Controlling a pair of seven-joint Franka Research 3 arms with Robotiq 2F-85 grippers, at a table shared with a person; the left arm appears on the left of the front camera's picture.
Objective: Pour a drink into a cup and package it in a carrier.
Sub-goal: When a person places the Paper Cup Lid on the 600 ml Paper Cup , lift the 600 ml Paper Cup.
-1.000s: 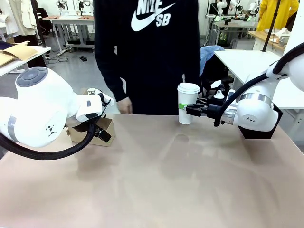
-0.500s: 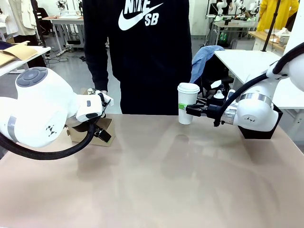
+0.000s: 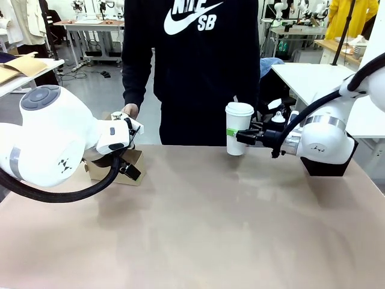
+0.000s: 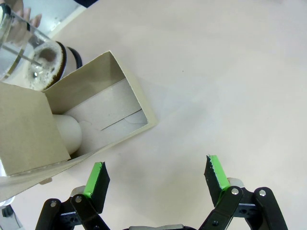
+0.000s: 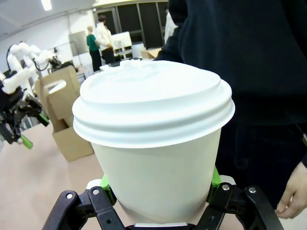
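Observation:
The lidded white paper cup (image 3: 238,129) hangs just above the table's far edge, with my right gripper (image 3: 240,137) shut on its side. Up close, the cup (image 5: 156,158) sits between the green pads. The brown cardboard carrier (image 3: 137,161) stands at the far left. My left gripper (image 3: 129,169) is right beside it, and in its own view the gripper (image 4: 157,175) is open over bare table. The carrier (image 4: 103,103) lies ahead of it with a white rounded object (image 4: 67,133) inside. Behind it stands the glass press pot (image 4: 31,55), holding brownish foam.
A person in a black hoodie (image 3: 198,66) stands at the far edge, one hand (image 3: 129,111) by the press pot. A black box (image 3: 329,166) sits behind my right arm. The carrier (image 5: 64,117) and my left gripper (image 5: 14,122) show beyond the cup.
The person has shifted sideways behind the table, and a hand now hovers near the press pot. The cup in my right gripper has barely moved. My left arm is still.

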